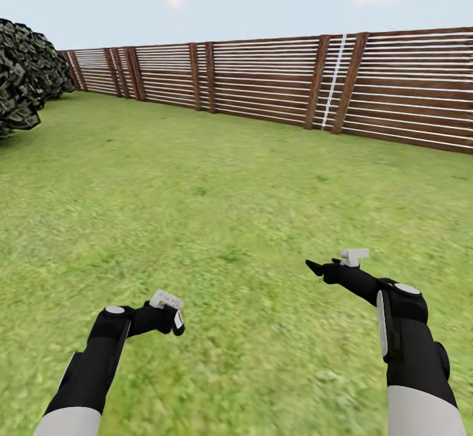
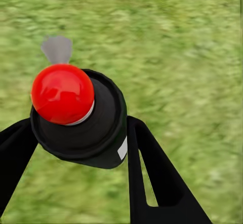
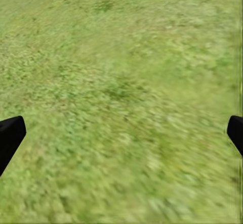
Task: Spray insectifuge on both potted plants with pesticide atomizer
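Outdoors, the robot stands on the lawn (image 1: 217,199) of the garden, facing a brown slatted wooden fence (image 1: 276,81) that runs across the far edge of the grass. A dark leafy bush (image 1: 23,71) sits at the left end of the fence line, under a pale sky with thin cloud.

Left arm: the left gripper (image 1: 176,321) is held low over the grass at the near left of the head view, with its forearm angled inward. It is clamped around the pesticide atomizer (image 2: 96,127). In the left wrist view the bottle is seen end-on: a dark, near-black round body with a small white label on its side and a glossy red rounded cap (image 2: 63,93) facing the camera. One dark finger (image 2: 157,178) presses against the bottle on one side and the other finger lies against it on the opposite side. A small grey wedge shape shows just beyond the cap; what it is cannot be determined.

Right arm: the right gripper (image 1: 316,267) is held over the grass at the near right of the head view, higher and farther forward than the left one. Its fingers are spread wide apart with nothing between them. In the right wrist view the two dark fingertips (image 3: 10,135) sit at opposite edges of the picture, with blurred green grass between them.
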